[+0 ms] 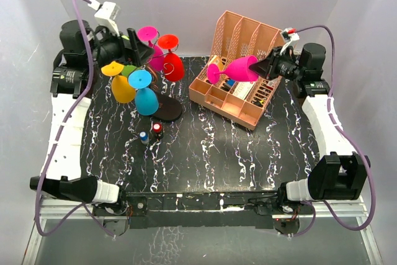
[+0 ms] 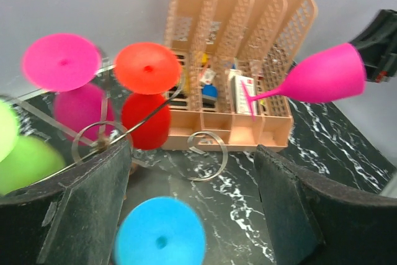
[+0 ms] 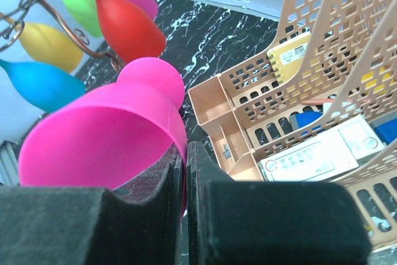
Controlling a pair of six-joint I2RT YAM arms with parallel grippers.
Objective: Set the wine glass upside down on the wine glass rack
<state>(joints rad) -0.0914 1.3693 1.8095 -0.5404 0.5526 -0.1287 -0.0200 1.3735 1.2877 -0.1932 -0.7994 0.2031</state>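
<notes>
The magenta wine glass (image 1: 240,68) lies sideways in the air over the peach organiser, foot pointing left. My right gripper (image 1: 268,66) is shut on its bowl rim; in the right wrist view the pads (image 3: 205,184) pinch the rim of the glass (image 3: 105,134). The wine glass rack (image 1: 169,110) stands at the back left and carries pink, red, yellow, green and blue glasses upside down. My left gripper (image 1: 139,51) is open and empty over the left part of the rack's top. In the left wrist view one bare spiral arm (image 2: 208,153) shows between its fingers (image 2: 80,215).
The peach slotted organiser (image 1: 239,66) with small boxes stands at the back right, under the held glass. Two small bottles (image 1: 151,133) stand in front of the rack's base. The blue glass's foot (image 2: 160,233) is close under my left gripper.
</notes>
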